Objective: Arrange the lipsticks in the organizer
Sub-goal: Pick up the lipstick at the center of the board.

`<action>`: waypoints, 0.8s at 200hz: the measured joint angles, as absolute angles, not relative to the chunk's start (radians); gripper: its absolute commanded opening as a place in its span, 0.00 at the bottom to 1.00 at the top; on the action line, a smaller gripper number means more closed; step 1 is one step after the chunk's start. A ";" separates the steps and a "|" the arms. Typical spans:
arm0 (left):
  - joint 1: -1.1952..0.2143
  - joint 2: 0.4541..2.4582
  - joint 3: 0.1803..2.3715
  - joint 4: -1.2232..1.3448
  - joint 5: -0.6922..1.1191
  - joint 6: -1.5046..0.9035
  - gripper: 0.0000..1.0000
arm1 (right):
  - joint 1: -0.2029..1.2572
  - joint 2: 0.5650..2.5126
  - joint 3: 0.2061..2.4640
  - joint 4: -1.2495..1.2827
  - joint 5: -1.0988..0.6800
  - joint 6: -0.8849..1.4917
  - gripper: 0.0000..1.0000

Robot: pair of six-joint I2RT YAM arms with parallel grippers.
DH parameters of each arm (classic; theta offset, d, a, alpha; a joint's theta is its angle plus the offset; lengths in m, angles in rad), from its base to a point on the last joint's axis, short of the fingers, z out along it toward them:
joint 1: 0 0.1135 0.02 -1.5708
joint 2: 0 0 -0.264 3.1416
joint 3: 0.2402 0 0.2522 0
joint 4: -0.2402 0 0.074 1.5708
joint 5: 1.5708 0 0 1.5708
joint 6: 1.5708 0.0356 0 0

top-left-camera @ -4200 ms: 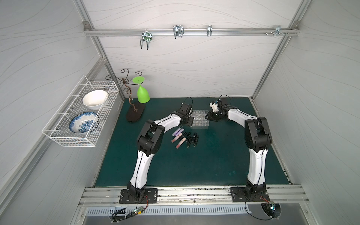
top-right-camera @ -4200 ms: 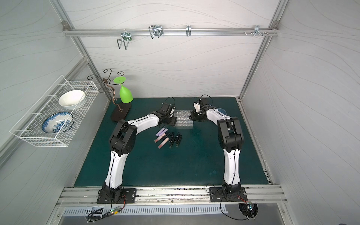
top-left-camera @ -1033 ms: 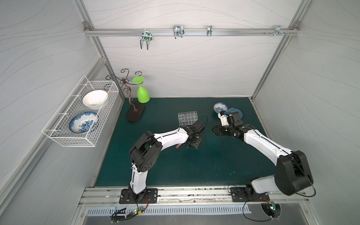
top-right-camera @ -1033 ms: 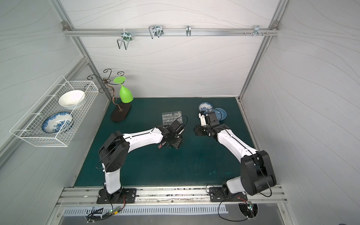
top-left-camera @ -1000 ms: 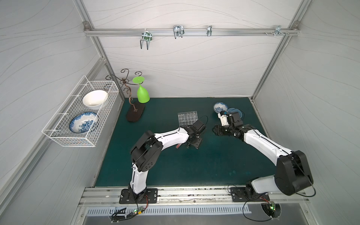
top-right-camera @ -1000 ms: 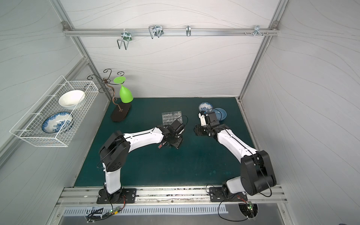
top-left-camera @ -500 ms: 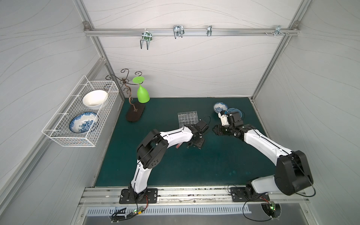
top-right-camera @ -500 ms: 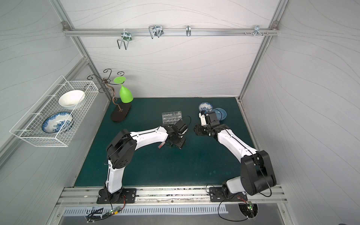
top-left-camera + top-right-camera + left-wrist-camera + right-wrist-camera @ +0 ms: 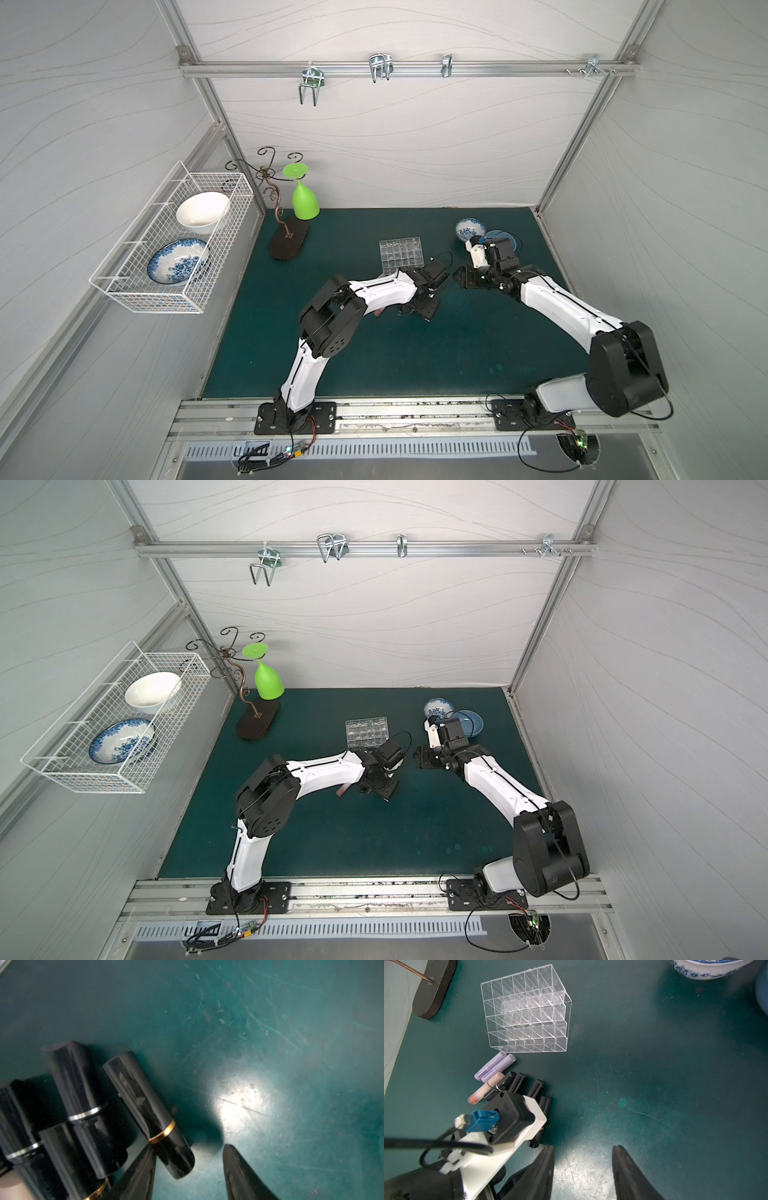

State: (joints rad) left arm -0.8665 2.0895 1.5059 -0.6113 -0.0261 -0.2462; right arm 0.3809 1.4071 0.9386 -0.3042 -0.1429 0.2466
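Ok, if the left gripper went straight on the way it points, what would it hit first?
Probably the gold-banded black lipstick: its end lies in the gap of the left gripper, beside one finger. Otherwise only green mat lies ahead. How far above the tube the tips are, I cannot tell.

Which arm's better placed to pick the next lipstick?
Left. The left gripper sits low at the black lipsticks, open, one fingertip beside the gold-banded tube. The right gripper hangs open over bare mat, beside the pile.

Teal-green mat [image 9: 654, 1064], clear organizer [image 9: 525, 1012], lilac lipsticks [image 9: 496, 1066], glossy black lipsticks [image 9: 143, 1105] with gold or silver bands, blue-patterned white bowl [image 9: 469, 228]
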 measured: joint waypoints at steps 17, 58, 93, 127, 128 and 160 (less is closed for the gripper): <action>-0.867 2.109 1.530 -0.617 -0.030 -0.247 0.53 | 0.381 1.407 0.939 -0.304 -0.143 0.247 0.49; -0.868 2.156 1.595 -0.651 -0.052 -0.248 0.49 | 0.381 1.407 0.938 -0.304 -0.143 0.247 0.48; -0.868 2.167 1.610 -0.656 -0.065 -0.249 0.39 | 0.379 1.407 0.934 -0.304 -0.143 0.247 0.48; -0.867 2.167 1.610 -0.653 -0.076 -0.250 0.28 | 0.372 1.406 0.932 -0.304 -0.143 0.248 0.47; -0.867 2.167 1.610 -0.653 -0.077 -0.250 0.28 | 0.372 1.406 0.931 -0.304 -0.143 0.248 0.47; -0.867 2.140 1.565 -0.608 -0.083 -0.257 0.24 | 0.350 1.375 0.917 -0.306 -0.146 0.263 0.46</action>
State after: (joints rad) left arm -0.8673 2.1399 1.5650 -0.6079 -0.0826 -0.2573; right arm 0.3500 1.3754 0.9169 -0.3058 -0.1459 0.2626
